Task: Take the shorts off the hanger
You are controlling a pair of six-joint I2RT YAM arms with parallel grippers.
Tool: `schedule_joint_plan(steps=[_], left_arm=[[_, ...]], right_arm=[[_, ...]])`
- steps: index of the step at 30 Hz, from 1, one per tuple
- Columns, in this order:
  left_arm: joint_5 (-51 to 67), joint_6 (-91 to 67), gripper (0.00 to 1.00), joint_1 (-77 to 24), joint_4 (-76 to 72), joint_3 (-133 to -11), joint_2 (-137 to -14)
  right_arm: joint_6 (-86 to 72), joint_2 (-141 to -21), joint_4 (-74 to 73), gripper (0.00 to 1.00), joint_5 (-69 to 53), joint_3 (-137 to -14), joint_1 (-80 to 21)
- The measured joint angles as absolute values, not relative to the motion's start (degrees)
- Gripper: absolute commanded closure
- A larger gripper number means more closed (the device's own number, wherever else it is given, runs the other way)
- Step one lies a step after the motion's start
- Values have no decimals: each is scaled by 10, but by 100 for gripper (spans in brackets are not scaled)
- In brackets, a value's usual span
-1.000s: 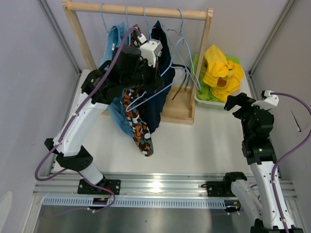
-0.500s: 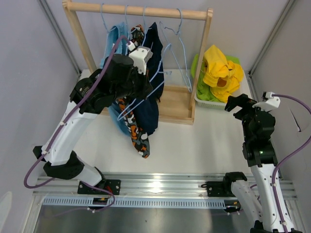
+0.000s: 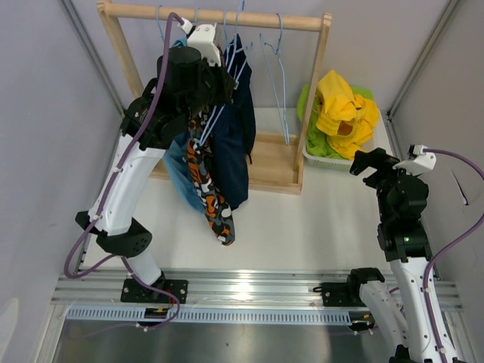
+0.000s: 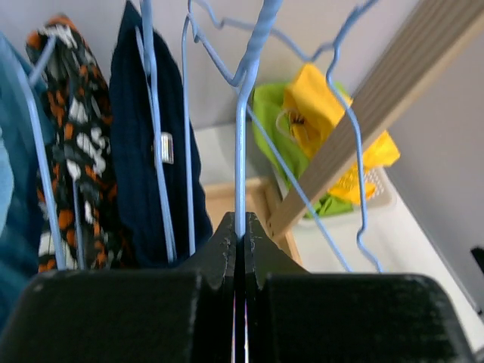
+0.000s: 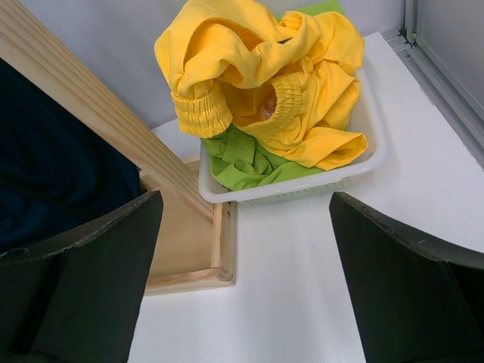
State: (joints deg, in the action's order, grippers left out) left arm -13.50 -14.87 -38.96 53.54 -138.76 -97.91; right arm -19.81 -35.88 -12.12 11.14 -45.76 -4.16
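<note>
Three pairs of shorts hang on blue hangers from the wooden rack (image 3: pixel 219 15): light blue (image 3: pixel 177 168), camouflage (image 3: pixel 209 193) and navy (image 3: pixel 240 144). My left gripper (image 3: pixel 221 62) is high up by the rail, shut on the wire of a blue hanger (image 4: pixel 241 174). In the left wrist view the camouflage (image 4: pixel 76 136) and navy (image 4: pixel 140 151) shorts hang to its left. Yellow shorts (image 5: pixel 265 83) lie on lime green shorts (image 5: pixel 249 162) in a white basket (image 5: pixel 363 162). My right gripper (image 5: pixel 246 280) is open and empty, in front of the basket (image 3: pixel 314 157).
An empty blue hanger hangs at the right end of the rail. The rack's wooden base (image 3: pixel 274 170) and right post (image 3: pixel 314 83) stand between the hanging shorts and the basket. Grey walls close in both sides.
My left gripper has risen and moved back towards the rail, taking the blue hanger with it. The hanging shorts have hardly moved. The right arm has not moved.
</note>
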Motion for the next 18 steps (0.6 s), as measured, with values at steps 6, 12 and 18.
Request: schedule_joint_plan(steps=[6,12,18], left_arm=[[-117,-148,100,-378,449,-1415,-1025],[-83,-161,100,-378,405,-1426,-1089],[-67,-171,96,-378,395,-1406,-1113]], right_arm=[[-198,-359,-121,1,111,-457,-42],[-198,-358,-121,0,111,-451,-42],[-198,-357,-121,1,111,-449,-42]])
